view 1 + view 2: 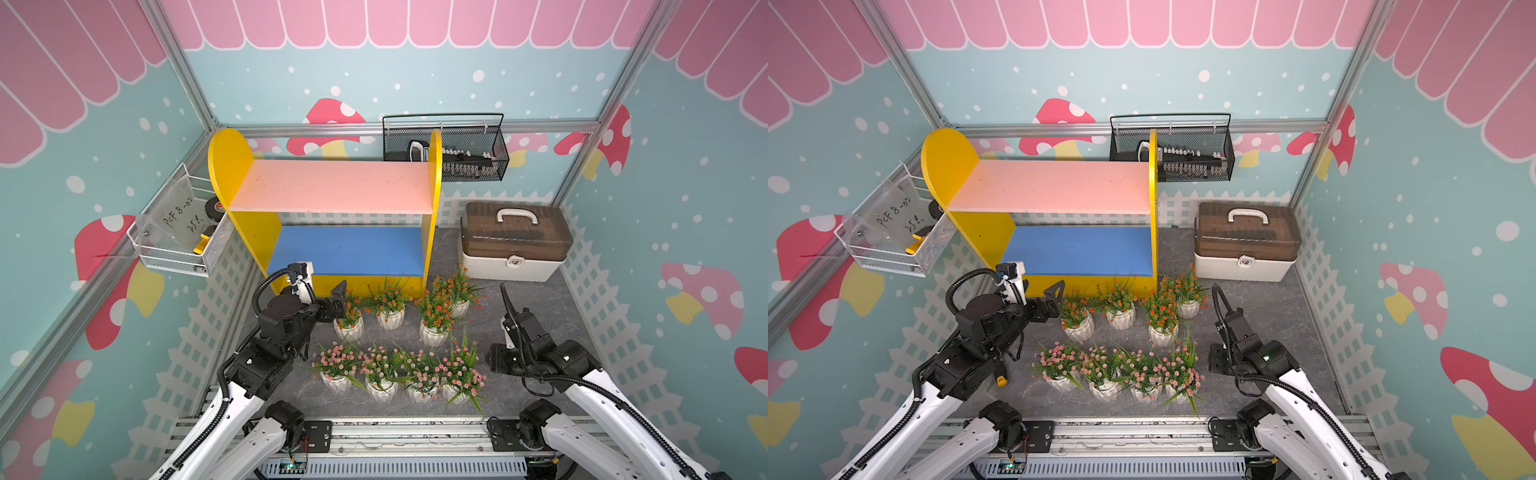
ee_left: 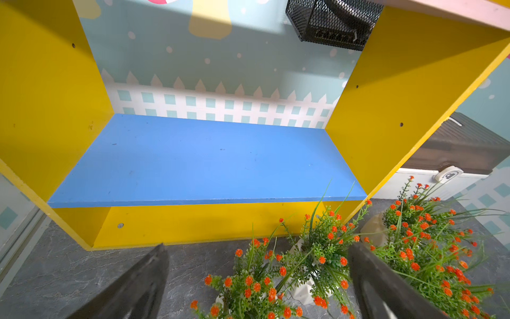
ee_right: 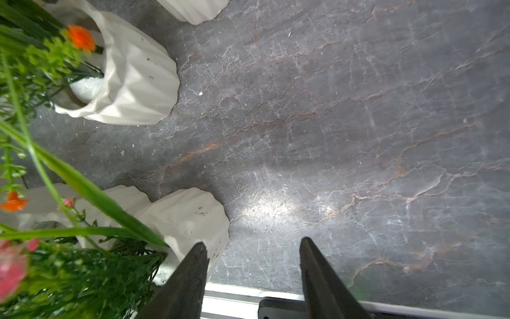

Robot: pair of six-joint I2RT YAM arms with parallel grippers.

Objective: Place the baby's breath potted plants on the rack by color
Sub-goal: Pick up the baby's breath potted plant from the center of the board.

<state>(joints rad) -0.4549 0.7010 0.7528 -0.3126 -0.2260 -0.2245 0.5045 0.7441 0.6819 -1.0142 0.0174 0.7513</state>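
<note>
Right wrist view: the right jaws stand partly apart over bare grey marbled desk [image 3: 358, 124] and grip nothing. One finger [image 3: 190, 276] sits just beside a white pot [image 3: 190, 215]; I cannot tell if they touch. The left jaws gape wide and empty, close to the orange plants [image 2: 325, 248]. In both top views four pink plants [image 1: 382, 365] form the near row, with the four orange plants behind, all on the desk in front of the rack [image 1: 332, 187]. A clear sheet [image 1: 176, 216] in the white basket [image 1: 166, 259] carries handwriting, roughly "PCF 8-0". Mushroom wallpaper [image 1: 415, 83] covers the walls.
</note>
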